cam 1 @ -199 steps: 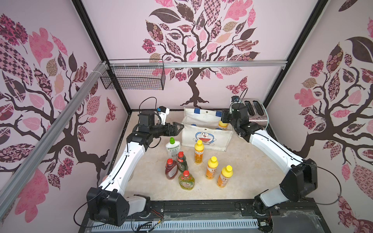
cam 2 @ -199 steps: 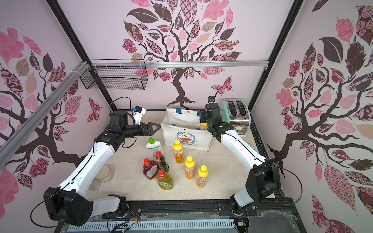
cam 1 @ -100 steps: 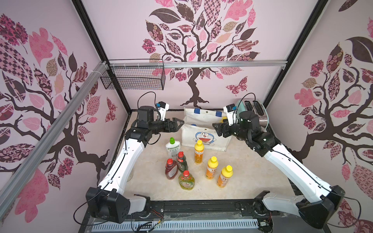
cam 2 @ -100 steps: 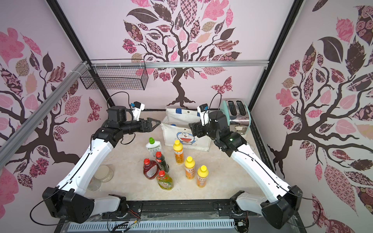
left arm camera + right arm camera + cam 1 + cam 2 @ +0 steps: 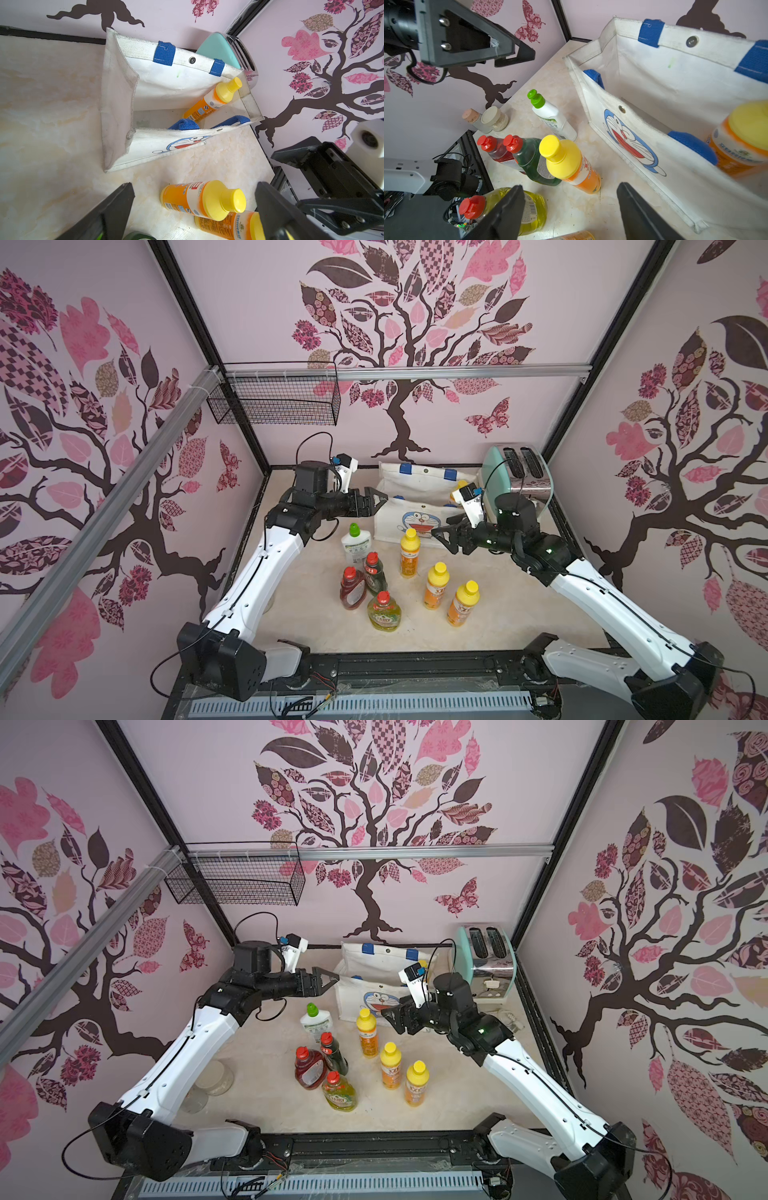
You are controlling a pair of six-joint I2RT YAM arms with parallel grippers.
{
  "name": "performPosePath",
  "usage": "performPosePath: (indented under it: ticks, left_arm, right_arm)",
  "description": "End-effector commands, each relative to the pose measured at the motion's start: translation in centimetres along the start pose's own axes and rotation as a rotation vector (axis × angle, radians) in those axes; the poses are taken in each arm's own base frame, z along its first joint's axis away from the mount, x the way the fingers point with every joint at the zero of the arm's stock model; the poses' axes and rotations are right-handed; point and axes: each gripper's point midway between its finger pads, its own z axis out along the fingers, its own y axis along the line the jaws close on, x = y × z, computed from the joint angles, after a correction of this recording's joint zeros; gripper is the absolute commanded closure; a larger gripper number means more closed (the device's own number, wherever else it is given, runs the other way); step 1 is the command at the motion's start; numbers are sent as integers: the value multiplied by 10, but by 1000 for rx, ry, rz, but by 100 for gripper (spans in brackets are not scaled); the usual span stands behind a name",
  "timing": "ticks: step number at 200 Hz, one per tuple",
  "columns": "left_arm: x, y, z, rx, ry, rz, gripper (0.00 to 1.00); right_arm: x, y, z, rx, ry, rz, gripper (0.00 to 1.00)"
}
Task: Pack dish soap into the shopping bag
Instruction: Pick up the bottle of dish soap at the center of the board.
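Where the bag's at: white boxy canvas shopping bag (image 5: pixel 388 526) with blue handles and a blue cartoon cat on its side. It stands open by the back edge of the beige marble-look table (image 5: pixel 498 614), just beside the mint-green toaster (image 5: pixel 519 477) in the back right corner.
Inside the bag: one orange plastic dish soap bottle with a yellow cap (image 5: pixel 212 99), tilted, cap up, leaning on the toaster-side end wall.
Left gripper (image 5: pixel 377 502): spread wide, nothing in it, hovering by the bag's left end, higher than the rim.
Right gripper (image 5: pixel 441 537): jaws apart too, totally empty, in front of the cat print and near the orange bottle nearest the bag (image 5: pixel 410 556).
Out on the table: seven bottles, all upright, mid-table in front of the bag.
Orange row: second orange bottle (image 5: pixel 435 587) and third orange bottle (image 5: pixel 462 605) step off diagonally toward the front right.
White bottle with a green cap (image 5: pixel 355 547): closest to the left gripper.
Red-capped teardrops: red bottle (image 5: pixel 351 589), dark green bottle (image 5: pixel 375 574) and yellow-green bottle (image 5: pixel 383 612), bunched tight together.
Left edge: two small jars (image 5: pixel 494 119), well apart from the soap.
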Motion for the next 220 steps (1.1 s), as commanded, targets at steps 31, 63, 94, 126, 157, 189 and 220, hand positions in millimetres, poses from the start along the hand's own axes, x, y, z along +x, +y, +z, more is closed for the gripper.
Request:
performPosePath:
  ticks: [31, 63, 94, 126, 157, 189, 220]
  left_arm:
    - [19, 1, -22, -60, 3, 104, 3]
    - [22, 6, -29, -95, -24, 194, 3]
    - [23, 13, -21, -100, -30, 174, 3]
    - [16, 8, -20, -82, -43, 175, 3]
    - [28, 12, -23, -89, -46, 165, 3]
    - [39, 15, -26, -99, -51, 164, 3]
    - [38, 14, -24, -93, -43, 161, 3]
  right_arm:
    - [4, 26, 0, -62, 4, -107, 26]
    - [8, 34, 22, -34, 71, -157, 25]
    - [8, 29, 37, 13, 107, -139, 25]
    - [15, 24, 49, 20, 146, -141, 23]
    - [18, 25, 54, 4, 163, -174, 22]
    - [13, 28, 56, -8, 147, -212, 22]
    - [9, 32, 62, -35, 155, -203, 22]
